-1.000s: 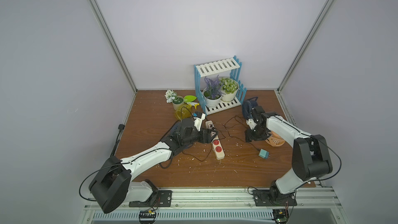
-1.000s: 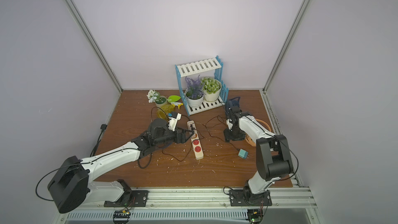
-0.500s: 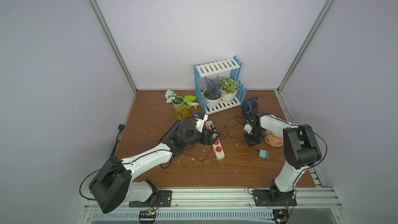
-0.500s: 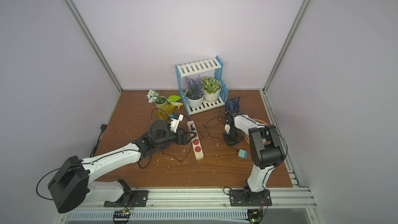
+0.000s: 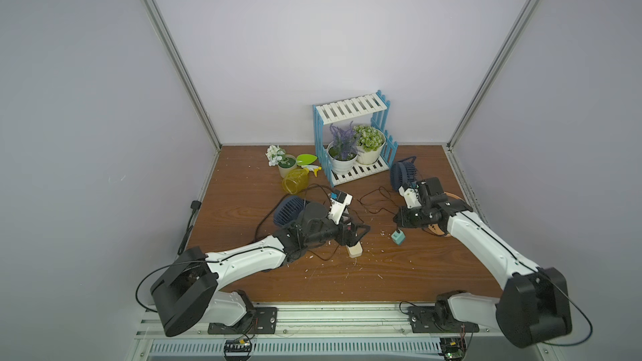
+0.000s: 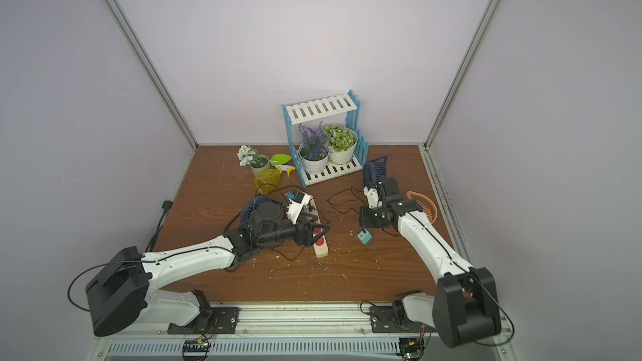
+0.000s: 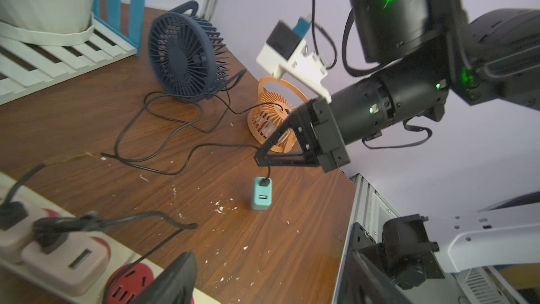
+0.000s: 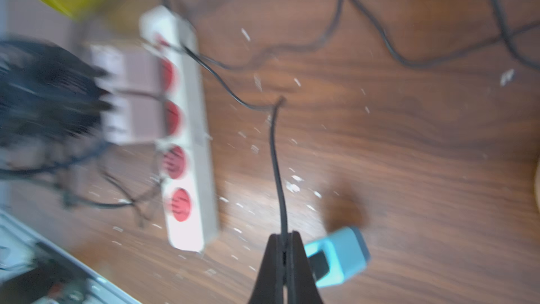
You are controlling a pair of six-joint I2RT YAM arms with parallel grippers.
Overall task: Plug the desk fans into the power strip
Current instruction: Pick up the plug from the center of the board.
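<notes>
The cream power strip (image 8: 194, 112) with red sockets lies mid-table; its near end (image 5: 355, 251) (image 6: 320, 248) shows past my left gripper. My left gripper (image 5: 361, 232) (image 6: 321, 234) (image 7: 271, 288) hovers open over the strip's (image 7: 125, 254) near sockets, holding nothing. My right gripper (image 5: 399, 227) (image 6: 363, 229) (image 8: 285, 238) is shut on a thin black cord (image 8: 274, 156) just above its teal plug adapter (image 5: 398, 237) (image 6: 364, 237) (image 7: 262, 194) (image 8: 339, 255). A dark blue desk fan (image 5: 403, 175) (image 7: 181, 54) stands behind the right arm.
A second dark blue fan (image 5: 290, 210) sits by the left wrist, and an orange fan (image 5: 441, 217) (image 7: 270, 118) lies at the right edge. Pink adapters (image 7: 64, 255) occupy the strip's far sockets. A blue-white plant shelf (image 5: 351, 140), a yellow spray bottle (image 5: 295, 182) and loose cords (image 5: 375, 203) fill the back.
My right gripper has closed on the cord by the teal adapter after moving nearer to it. My left gripper has shifted along the strip toward its near end, still open.
</notes>
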